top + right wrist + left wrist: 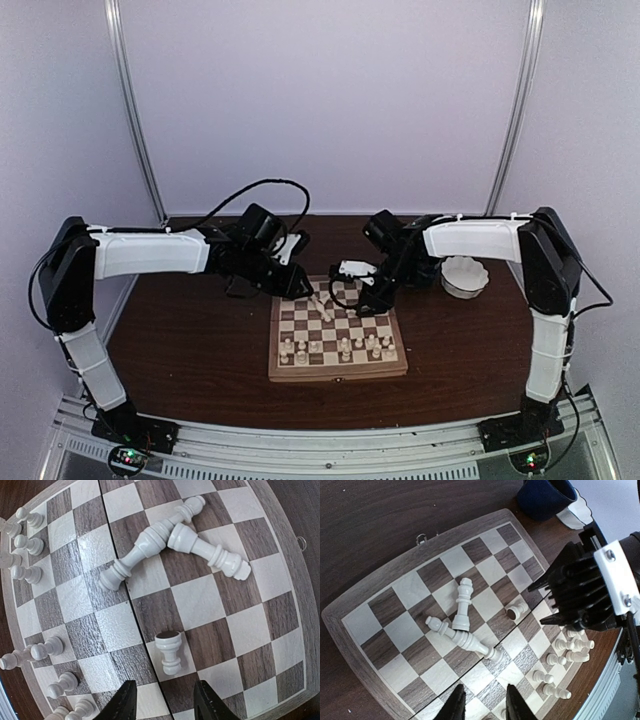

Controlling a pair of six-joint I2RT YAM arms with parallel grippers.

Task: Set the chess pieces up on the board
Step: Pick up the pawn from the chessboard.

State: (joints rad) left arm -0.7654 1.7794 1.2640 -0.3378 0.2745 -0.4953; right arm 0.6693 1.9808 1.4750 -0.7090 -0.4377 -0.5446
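The board (338, 368) lies mid-table. Two tall cream pieces lie crossed on its far half (322, 305); they show in the left wrist view (464, 637) and the right wrist view (150, 542). A small piece (169, 652) lies on its side just ahead of my right gripper (166, 702), which is open and empty, low over the board. The small piece also shows in the left wrist view (516, 611). Several small pieces (340, 348) stand along the near rows. My left gripper (485, 705) is open and empty, above the board's far left part.
A white scalloped bowl (465, 275) stands right of the board. In the left wrist view a dark blue rounded object (545, 495) sits beyond the board's corner, and the right gripper's black body (580, 590) hangs over the board's right side.
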